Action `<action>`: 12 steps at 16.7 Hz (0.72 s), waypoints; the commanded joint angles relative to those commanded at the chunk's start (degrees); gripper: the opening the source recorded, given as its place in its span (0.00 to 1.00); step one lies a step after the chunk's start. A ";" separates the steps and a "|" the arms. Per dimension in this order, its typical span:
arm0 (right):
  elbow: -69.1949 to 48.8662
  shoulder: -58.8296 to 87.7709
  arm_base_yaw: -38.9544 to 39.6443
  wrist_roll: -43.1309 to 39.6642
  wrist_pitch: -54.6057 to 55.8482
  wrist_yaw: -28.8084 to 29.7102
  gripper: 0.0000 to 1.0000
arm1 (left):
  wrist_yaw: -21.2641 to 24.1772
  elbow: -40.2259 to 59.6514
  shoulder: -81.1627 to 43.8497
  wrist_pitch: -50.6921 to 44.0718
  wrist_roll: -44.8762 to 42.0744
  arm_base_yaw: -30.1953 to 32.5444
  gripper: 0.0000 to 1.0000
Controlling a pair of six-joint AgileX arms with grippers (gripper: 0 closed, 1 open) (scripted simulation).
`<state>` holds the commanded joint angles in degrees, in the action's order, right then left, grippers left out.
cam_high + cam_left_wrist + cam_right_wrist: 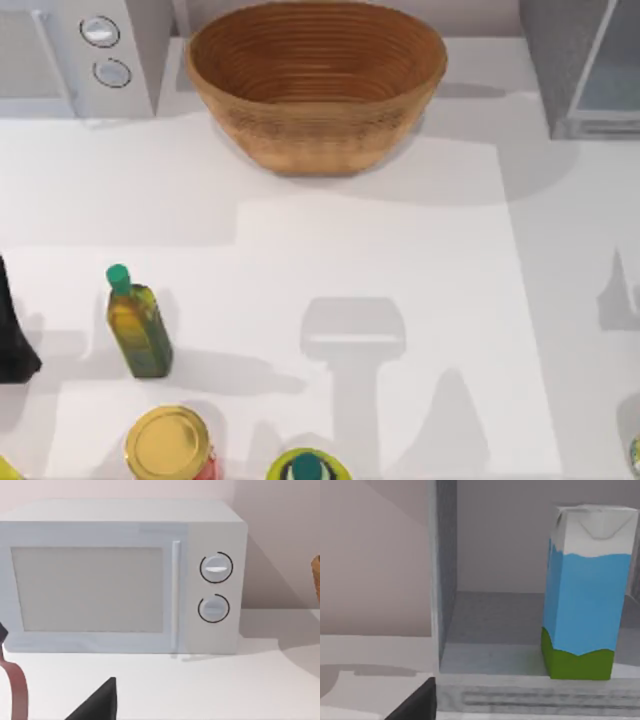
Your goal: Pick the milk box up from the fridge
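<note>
Right wrist view: milk box (585, 592) stands upright inside the fridge (445, 580), on the grey speckled floor of the open compartment, close to its front lip. Carton is a gable-top box: white folded top, light-blue sides with a wavy upper edge, green wavy strip at the base. Fridge side wall is grey and speckled; a ridged pale sill runs along the front below the carton. A dark wedge at the bottom edge of this view belongs to the right gripper (415, 705); whether the fingers are open or closed cannot be told, and nothing is seen touching the carton.

Top view: fridge (580, 70) sits at the far right of the white table (400, 260), with its pale bluish panel in a light frame. A woven basket (316, 85), round, ribbed and brown, stands far centre. A pale grey microwave (75, 55) with two round knobs is far left. An olive-oil bottle (138, 325), yellow-green with a green cap, stands near left; a gold-lidded jar (168, 445) and a green-capped item (305, 468) lie at the near edge.

Left wrist view: left gripper (97, 705) faces the microwave (120, 575), a smooth boxy front with a vertical handle; finger state cannot be told.
</note>
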<state>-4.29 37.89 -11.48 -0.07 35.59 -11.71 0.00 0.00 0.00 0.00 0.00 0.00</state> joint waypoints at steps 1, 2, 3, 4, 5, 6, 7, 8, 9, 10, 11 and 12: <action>-0.41 5.97 -1.63 0.09 4.93 -1.54 1.00 | 0.00 0.00 0.00 0.00 0.00 0.00 1.00; -0.79 12.03 -3.26 0.20 9.81 -3.08 1.00 | 0.00 0.00 0.00 0.00 0.00 0.00 1.00; -1.16 18.05 -4.89 0.32 14.62 -4.60 1.00 | 0.00 0.00 0.00 0.00 0.00 0.00 1.00; -1.53 23.92 -6.49 0.44 19.32 -6.09 1.00 | 0.00 0.00 0.00 0.00 0.00 0.00 1.00; -1.91 29.52 -8.05 0.56 23.92 -7.54 1.00 | 0.00 0.00 0.00 0.00 0.00 0.00 1.00; -2.32 34.78 -9.57 0.67 28.33 -8.93 1.00 | 0.00 0.00 0.00 0.00 0.00 0.00 1.00; -2.74 39.67 -11.02 0.77 32.53 -10.27 1.00 | 0.00 0.00 0.00 0.00 0.00 0.00 1.00; -3.20 44.15 -12.40 0.86 36.49 -11.54 1.00 | 0.00 0.00 0.00 0.00 0.00 0.00 1.00; -3.67 48.20 -13.68 0.93 40.25 -12.73 1.00 | 0.00 0.00 0.00 0.00 0.00 0.00 1.00; -4.16 51.84 -14.87 0.99 43.82 -13.82 1.00 | 0.00 0.00 0.00 0.00 0.00 0.00 1.00; -4.63 55.08 -15.93 1.03 47.14 -14.81 1.00 | 0.00 0.00 0.00 0.00 0.00 0.00 1.00; -5.08 57.94 -16.87 1.06 50.11 -15.67 1.00 | 0.00 0.00 0.00 0.00 0.00 0.00 1.00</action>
<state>-9.37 95.82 -28.35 0.99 85.70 -27.38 0.00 0.00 0.00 0.00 0.00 0.00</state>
